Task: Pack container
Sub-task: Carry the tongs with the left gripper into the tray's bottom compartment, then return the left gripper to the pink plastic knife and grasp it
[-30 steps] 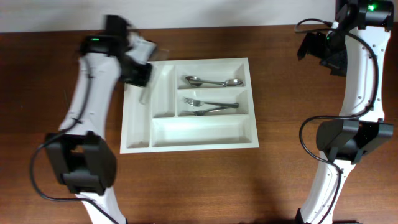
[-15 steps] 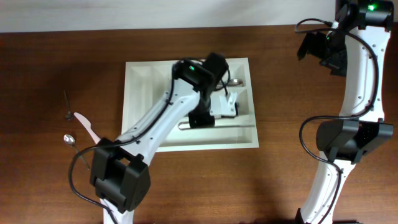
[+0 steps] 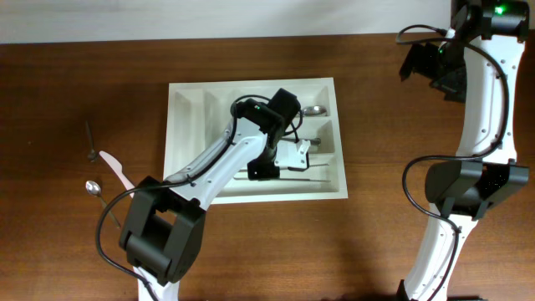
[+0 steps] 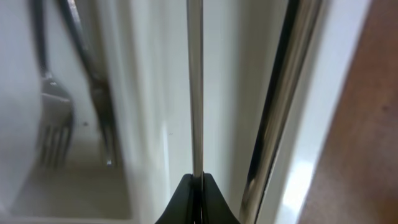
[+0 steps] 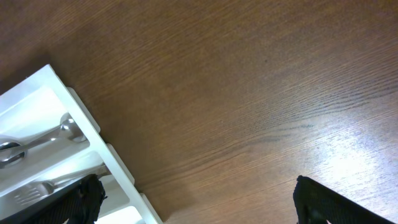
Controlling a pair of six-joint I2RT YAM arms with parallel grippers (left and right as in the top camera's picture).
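White tray (image 3: pixel 188 99), placed centrally on the table (image 3: pixel 376 242), with the left gripper (image 3: pixel 288 160) positioned over it; a spoon (image 3: pixel 313 109) is kept in the top right compartment. A small dark piece (image 3: pixel 89 144), a pale utensil (image 3: pixel 115 170) and a second spoon (image 3: pixel 94 190) are laid left of it.

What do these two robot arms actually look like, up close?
Both arms are slim and white with chunky black joints. The left arm and right arm each trail looping black cables and carry a small green light. The fingers are black.
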